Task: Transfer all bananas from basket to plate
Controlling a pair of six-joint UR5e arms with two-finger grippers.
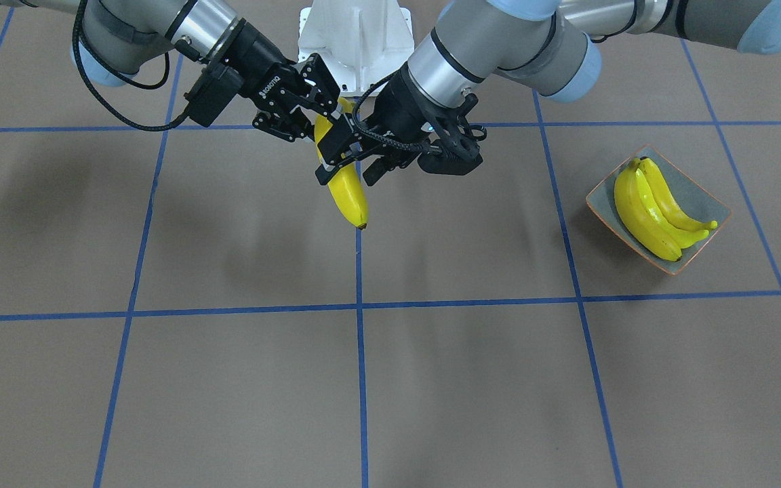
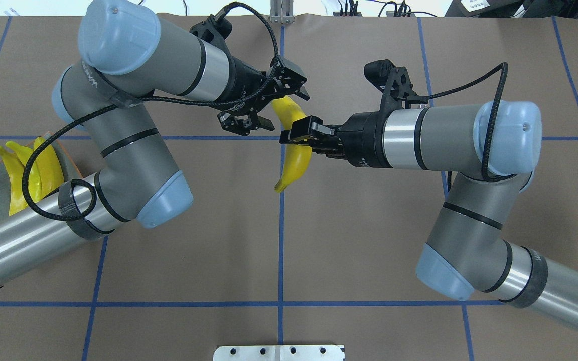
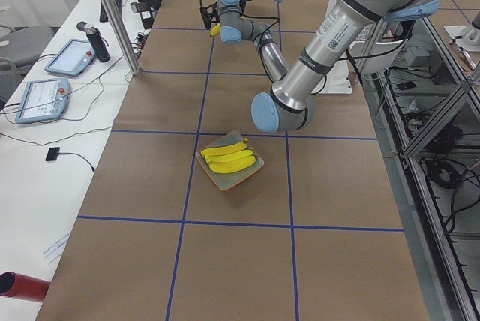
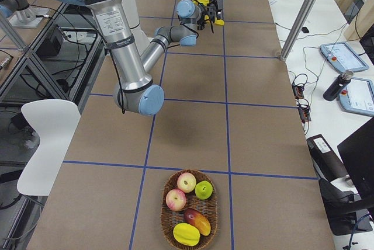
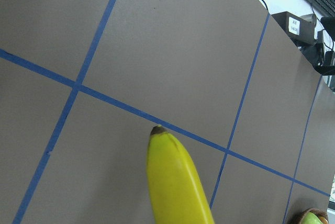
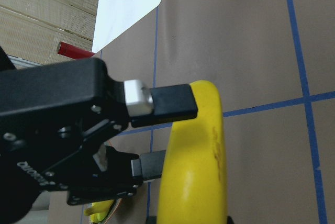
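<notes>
While both jaws flank one banana (image 1: 348, 196), three bananas (image 1: 634, 210) fill the plate (image 1: 699, 200).

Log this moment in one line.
phase: hand-over | left claw: closing on, right claw: gripping glossy yellow curved banana mid-air | squarish grey-green glazed plate: holds other bananas

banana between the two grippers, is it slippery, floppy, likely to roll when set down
Probably slippery: the banana looks glossy, so it could pivot in the narrow grip of the right gripper. Likely stiff: its free end sticks out unsupported without drooping. Being curved, it should rock rather than roll far.
</notes>
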